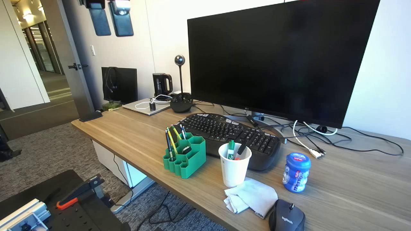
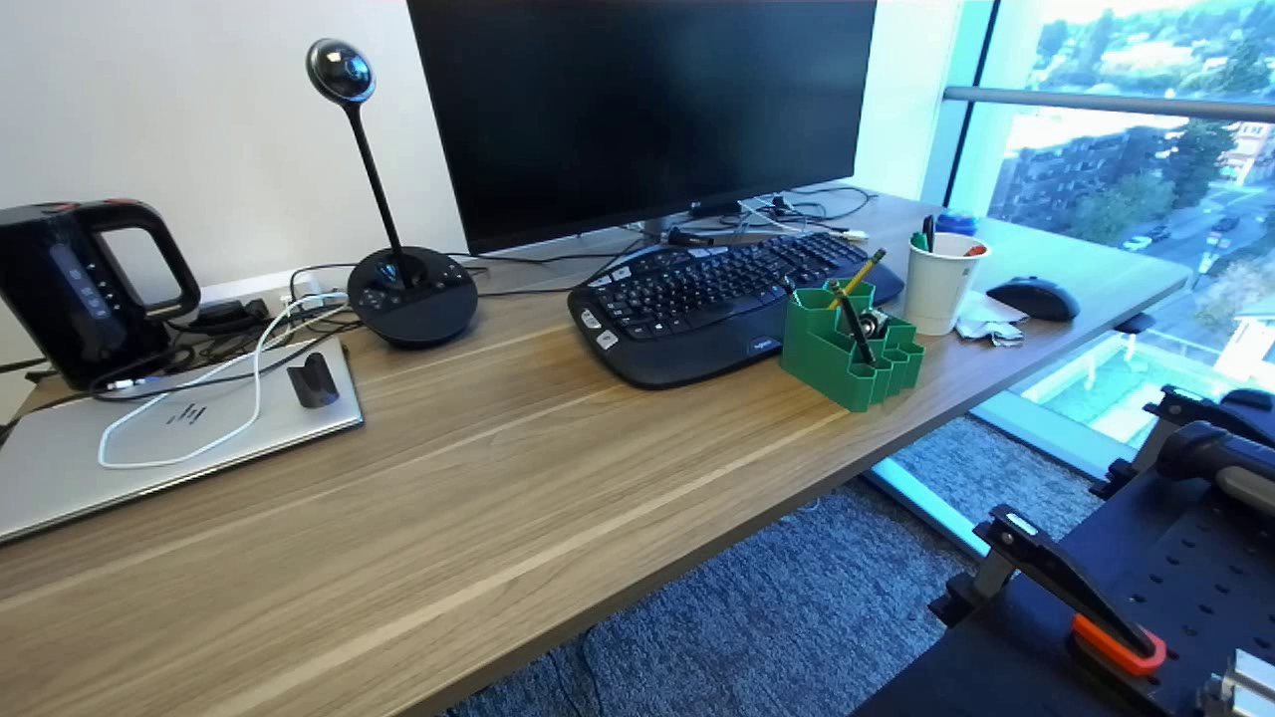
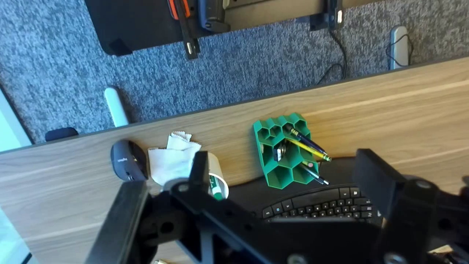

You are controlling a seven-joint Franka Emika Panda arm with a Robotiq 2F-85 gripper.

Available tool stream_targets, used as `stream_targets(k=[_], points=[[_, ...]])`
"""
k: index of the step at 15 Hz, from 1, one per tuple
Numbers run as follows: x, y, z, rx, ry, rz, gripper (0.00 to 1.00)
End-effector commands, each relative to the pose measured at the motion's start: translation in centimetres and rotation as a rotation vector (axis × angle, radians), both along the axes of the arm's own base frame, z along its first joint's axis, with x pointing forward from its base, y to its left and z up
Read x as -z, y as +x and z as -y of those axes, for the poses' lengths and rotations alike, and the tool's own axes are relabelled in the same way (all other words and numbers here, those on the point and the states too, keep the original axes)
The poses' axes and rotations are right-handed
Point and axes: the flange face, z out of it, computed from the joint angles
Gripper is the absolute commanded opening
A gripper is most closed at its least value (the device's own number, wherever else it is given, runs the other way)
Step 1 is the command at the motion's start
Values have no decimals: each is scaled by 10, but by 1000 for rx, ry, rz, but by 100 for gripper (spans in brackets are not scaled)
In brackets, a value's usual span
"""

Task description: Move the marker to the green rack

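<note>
2 dark jaws, spread wide, point down, hanging much higher than the desk (image 1: 135,134) and the green rack (image 1: 196,161).

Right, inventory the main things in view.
Monitor: 1, black, on desk
Keyboard: 1, black, before monitor
Webcam: 1, black, beside monitor
Cables: several, black/white, near monitor
Laptop: 1, silver, near webcam
Kettle: 1, black, by laptop
Rack: 1, green, by keyboard
Pens/pencils: several, yellow/dark, in rack
Cup: 1, white, by rack
Marker: 1, black, in cup
Second marker: 1, green, in cup
Cloth: 1, white, by cup
Mouse: 1, black, by cloth
Gum tub: 1, blue, near cup
Gripper: 1, black, open above desk
</note>
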Motion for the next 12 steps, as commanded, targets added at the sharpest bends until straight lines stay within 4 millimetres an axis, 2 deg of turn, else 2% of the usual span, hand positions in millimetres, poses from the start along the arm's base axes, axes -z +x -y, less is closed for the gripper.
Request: stream_targets(k=[1,12], points=[[8,5,9,-3,2,75,100],[42,21,37,82,-24,15,100]])
